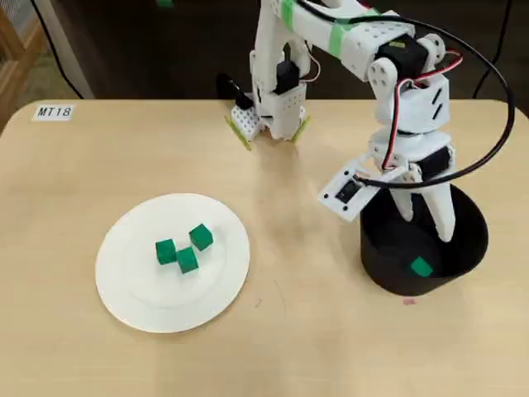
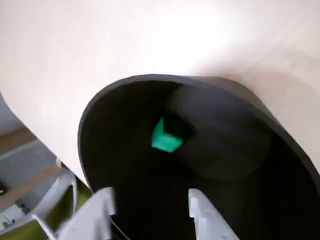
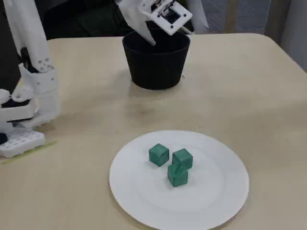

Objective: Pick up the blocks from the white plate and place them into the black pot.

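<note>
From my overhead view I see the end effector (image 1: pixel 428 225) hanging over the black pot (image 1: pixel 380 265), its two white fingers (image 1: pixel 442 217) dipping past the rim on the pot's far side. The wrist view shows the fingers spread apart with nothing between them, the pot's dark interior filling the gap. One green block (image 2: pixel 166 136) lies on the pot's floor; overhead it sits toward the near wall of the pot (image 1: pixel 421 266), clear of the fingers. The other three blocks rest on the white plate (image 1: pixel 132 289), which lies on the desk (image 1: pixel 273 356) well apart from the pot, toward the left in the overhead view. They cluster near the plate's middle: in the overhead view one block (image 1: pixel 165 251) sits to the left, one (image 1: pixel 201 237) up and to the right, and one (image 1: pixel 188 260) just below between them, all close together or touching. In the fixed view the same trio shows as a tight group on the plate, and I cannot tell whether their sides actually meet. The arm's white base (image 1: pixel 269 116) stands at the desk's far edge in the overhead view, and a small label reading MT18 (image 1: pixel 54 112) is stuck near the desk's far left corner.
</note>
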Motion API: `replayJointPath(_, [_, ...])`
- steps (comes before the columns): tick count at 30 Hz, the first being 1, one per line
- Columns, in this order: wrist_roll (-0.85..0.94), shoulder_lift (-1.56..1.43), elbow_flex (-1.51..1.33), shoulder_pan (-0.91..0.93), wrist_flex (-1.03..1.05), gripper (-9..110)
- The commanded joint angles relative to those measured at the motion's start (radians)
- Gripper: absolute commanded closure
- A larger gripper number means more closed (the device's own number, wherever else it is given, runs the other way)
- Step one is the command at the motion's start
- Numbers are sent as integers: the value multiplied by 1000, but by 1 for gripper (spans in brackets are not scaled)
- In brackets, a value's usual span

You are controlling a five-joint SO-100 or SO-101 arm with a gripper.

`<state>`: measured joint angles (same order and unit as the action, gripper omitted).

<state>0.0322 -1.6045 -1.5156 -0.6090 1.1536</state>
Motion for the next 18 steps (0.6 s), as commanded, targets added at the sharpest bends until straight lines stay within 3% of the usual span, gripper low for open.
replayJointPath(1, [23, -51, 37, 40, 40, 104])
replayJointPath(6, [43, -133, 43, 252, 149, 104])
replayJointPath(18, [244, -144, 28, 1043, 279, 104])
